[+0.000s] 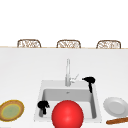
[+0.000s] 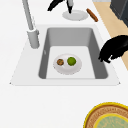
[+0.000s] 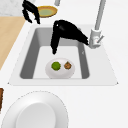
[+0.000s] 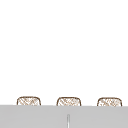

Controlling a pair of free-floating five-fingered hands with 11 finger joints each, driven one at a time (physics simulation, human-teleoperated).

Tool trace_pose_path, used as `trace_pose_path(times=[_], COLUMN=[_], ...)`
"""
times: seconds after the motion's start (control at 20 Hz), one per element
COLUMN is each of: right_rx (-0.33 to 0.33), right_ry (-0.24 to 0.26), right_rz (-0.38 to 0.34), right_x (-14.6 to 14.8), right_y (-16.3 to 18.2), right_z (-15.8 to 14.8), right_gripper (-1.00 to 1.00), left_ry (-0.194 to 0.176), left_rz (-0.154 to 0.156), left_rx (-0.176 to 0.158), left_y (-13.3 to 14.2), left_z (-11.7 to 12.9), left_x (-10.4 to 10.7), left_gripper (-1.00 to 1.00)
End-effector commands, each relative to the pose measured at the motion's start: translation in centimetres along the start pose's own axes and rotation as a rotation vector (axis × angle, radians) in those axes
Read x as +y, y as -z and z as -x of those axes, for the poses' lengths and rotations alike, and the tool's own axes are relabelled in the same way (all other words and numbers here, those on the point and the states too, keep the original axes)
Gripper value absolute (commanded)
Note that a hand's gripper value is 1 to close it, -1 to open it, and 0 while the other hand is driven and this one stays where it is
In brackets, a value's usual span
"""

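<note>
The white countertop (image 1: 22,75) spreads out on every side of both hands. Set into it, the grey sink basin (image 2: 70,40) lies under the right hand (image 3: 67,33) and just beside the left hand (image 1: 43,105), which hangs over the basin's front left rim. A big red ball (image 1: 67,115) sits immediately to the right of the left hand in the front view, hiding the basin's front part there. Off to the right of the right hand, on the counter, rests a white plate (image 1: 115,106), with a brown rolling pin (image 1: 117,120) just in front of it. To the left of the left hand lies a round woven plate with a yellow rim (image 1: 11,110). The chrome faucet (image 1: 67,72) stands just left of the right hand, on the side its outstretched finger points to. To the left of the right hand's fingers, on the basin floor, is a small white bowl (image 3: 60,68); the fingers hang high over the basin's right edge, apart from it. In the bowl, a green lime (image 3: 56,65) lies, and a smaller brown nut-like item (image 3: 67,65) sits just beside it.

The right hand's fingers are wide open, one pointing down and the other out toward the faucet, gripping nothing. The left hand's fingers are curled downward, empty, seen in the left side view (image 2: 113,48).
</note>
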Motion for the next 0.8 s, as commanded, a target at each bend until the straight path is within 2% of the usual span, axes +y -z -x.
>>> trace_pose_path(times=[0.0, 0.25, 0.75], right_rx=[0.022, 0.016, 0.022], right_ry=[-0.037, -0.001, 0.032], right_rz=[-0.056, -0.118, -0.247], right_x=[1.2, 2.6, 4.8], right_y=[-2.6, -5.8, -12.6], right_z=[-0.9, -2.0, -4.3], right_gripper=[-1.00, -1.00, -1.00], left_ry=[0.000, 0.000, 0.000], left_rz=[0.000, 0.000, 0.000], left_rx=[0.000, 0.000, 0.000], left_y=[0.0, 0.0, 0.0], left_z=[0.0, 0.0, 0.0], left_x=[0.0, 0.0, 0.0], left_gripper=[0.00, 0.00, 0.00])
